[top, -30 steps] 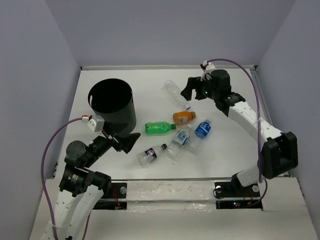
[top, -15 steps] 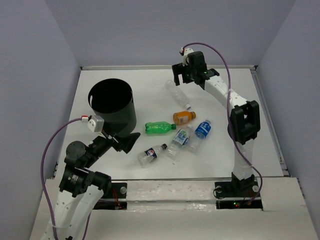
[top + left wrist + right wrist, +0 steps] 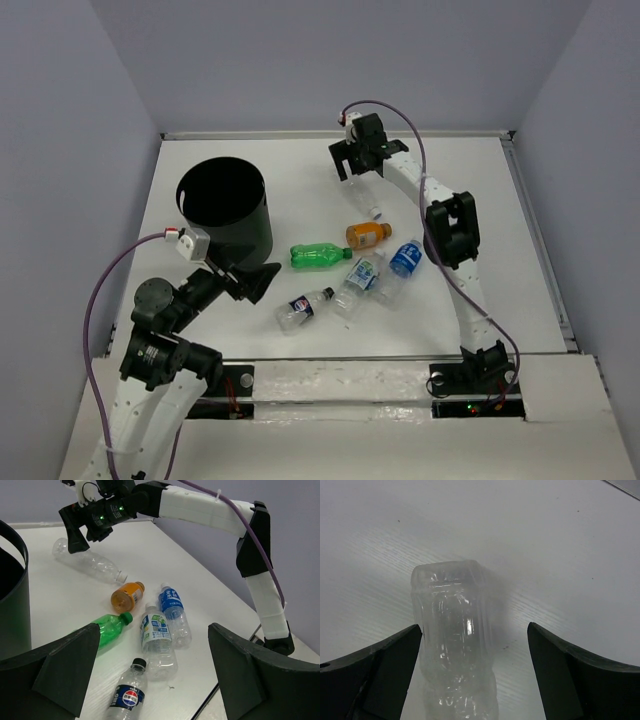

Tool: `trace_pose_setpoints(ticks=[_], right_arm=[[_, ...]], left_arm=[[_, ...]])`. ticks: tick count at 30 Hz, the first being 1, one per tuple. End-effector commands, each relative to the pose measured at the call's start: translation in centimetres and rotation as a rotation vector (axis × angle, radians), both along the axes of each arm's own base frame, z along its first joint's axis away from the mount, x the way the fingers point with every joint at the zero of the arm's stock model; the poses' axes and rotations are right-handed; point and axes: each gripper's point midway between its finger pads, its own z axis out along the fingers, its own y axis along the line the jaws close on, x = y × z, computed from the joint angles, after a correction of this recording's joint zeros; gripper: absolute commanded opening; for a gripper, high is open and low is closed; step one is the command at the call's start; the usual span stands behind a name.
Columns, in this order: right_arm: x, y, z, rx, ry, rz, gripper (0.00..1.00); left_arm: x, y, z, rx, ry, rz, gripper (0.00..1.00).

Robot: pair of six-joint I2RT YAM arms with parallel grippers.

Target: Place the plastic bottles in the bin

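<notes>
The black bin (image 3: 222, 210) stands at the left; its wall shows in the left wrist view (image 3: 12, 605). Six bottles lie on the table: an unlabelled clear one (image 3: 358, 190) (image 3: 87, 562) (image 3: 452, 640), orange (image 3: 367, 235) (image 3: 126, 594), green (image 3: 320, 256) (image 3: 110, 628), blue-label (image 3: 404, 258) (image 3: 172, 611), green-white-label (image 3: 358, 278) (image 3: 157, 635), cola-style (image 3: 303, 307) (image 3: 127, 697). My right gripper (image 3: 348, 168) (image 3: 473, 630) is open, hovering over the unlabelled bottle's far end, which sits nearer its left finger. My left gripper (image 3: 264, 281) (image 3: 153, 630) is open and empty, near the bin.
The white table (image 3: 250, 160) has a raised back edge and grey walls on both sides. The right arm (image 3: 450, 230) stretches over the table's right half, above the blue-label bottle's side.
My right arm has swung left and toward the back, carrying its open gripper from right of the unlabelled bottle to above its far end. The left arm and all bottles have not moved.
</notes>
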Motion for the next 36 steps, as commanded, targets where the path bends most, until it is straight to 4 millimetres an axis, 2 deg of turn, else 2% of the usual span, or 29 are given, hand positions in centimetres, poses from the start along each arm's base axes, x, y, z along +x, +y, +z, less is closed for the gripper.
trace_pose_setpoints(ticks=[1,5,6,7,10,11,12,13,17,18,19,20,21,22,23,24,25,26,27,29,30,31,32,33,36], right_arm=[[0.2,2.2,0.9,0.034,-0.013,0.073,0.91],[1.0,2.6,-1.0,0.031,-0.003,0.077,0.82],[1.3,2.7,-0.6,0.031,-0.018,0.078,0.77],[1.5,2.9,-0.6,0.035,-0.023,0.079,0.77],[2.6,2.6,-0.1,0.022,-0.071,0.061,0.58],[2.9,2.7,0.3,0.024,-0.09,0.061,0.56],[3.4,2.9,1.8,0.041,-0.135,0.063,0.54],[3.5,2.9,2.2,0.044,-0.151,0.063,0.5],[4.4,3.3,8.1,0.098,-0.298,0.068,0.42],[4.6,3.5,10.0,0.121,-0.343,0.066,0.42],[4.6,3.5,11.7,0.139,-0.374,0.062,0.41],[4.1,3.7,15.1,0.194,-0.417,0.061,0.4],[3.7,3.8,17.0,0.23,-0.44,0.065,0.4],[2.6,3.9,21.9,0.323,-0.509,0.06,0.39],[1.7,4.4,22.3,0.368,-0.498,0.085,0.38],[0.6,5.5,25.1,0.457,-0.55,0.107,0.37],[-0.4,5.7,26.9,0.515,-0.569,0.126,0.36],[-2.5,7.6,29.0,0.614,-0.572,0.174,0.37],[-4.3,7.8,32.2,0.674,-0.633,0.198,0.36],[-6.5,9.2,35.0,0.744,-0.66,0.222,0.36],[-8.3,10.8,36.4,0.771,-0.673,0.251,0.36],[-9.8,11.2,38.9,0.805,-0.721,0.266,0.36],[-10.9,11.7,40.3,0.83,-0.75,0.277,0.36],[-13.0,13.1,42.2,0.88,-0.792,0.318,0.36],[-16.4,14.9,45.7,0.976,-0.869,0.377,0.36]], left_arm=[[0.0,-0.1,1.2,-0.01,-0.036,-0.013,0.99],[0.3,0.0,1.0,-0.009,-0.03,-0.001,0.99],[0.3,0.1,1.1,-0.009,-0.034,0.0,0.99],[0.4,0.1,1.1,-0.009,-0.032,0.003,0.99],[0.6,0.3,1.2,-0.005,-0.034,0.015,0.99],[0.6,0.3,1.3,0.001,-0.041,0.017,0.99],[0.6,0.4,1.9,0.0,-0.055,0.021,0.99],[0.9,0.6,2.0,0.003,-0.057,0.038,0.99],[1.6,2.1,4.8,-0.021,-0.102,0.146,0.99],[1.7,3.2,6.7,-0.042,-0.137,0.207,0.99],[1.7,3.7,7.6,-0.053,-0.151,0.239,0.99],[1.7,4.4,8.7,-0.065,-0.171,0.273,0.99],[1.7,4.9,9.6,-0.075,-0.187,0.301,0.99],[1.5,6.0,11.5,-0.1,-0.216,0.36,0.99],[1.4,6.6,12.3,-0.112,-0.229,0.39,0.99],[1.0,7.3,13.6,-0.133,-0.249,0.417,0.99],[1.2,8.2,13.8,-0.141,-0.238,0.469,0.99],[1.1,8.6,13.9,-0.148,-0.231,0.491,0.99],[1.2,9.8,14.3,-0.168,-0.222,0.552,0.99],[1.2,10.4,13.5,-0.175,-0.17,0.586,0.99],[1.2,10.6,13.3,-0.178,-0.155,0.6,0.99],[1.2,10.9,12.5,-0.17,-0.124,0.618,0.99],[1.2,11.1,12.1,-0.168,-0.108,0.628,0.99],[1.2,11.5,11.8,-0.172,-0.091,0.647,0.99],[0.9,11.9,10.0,-0.157,-0.034,0.67,0.99]])
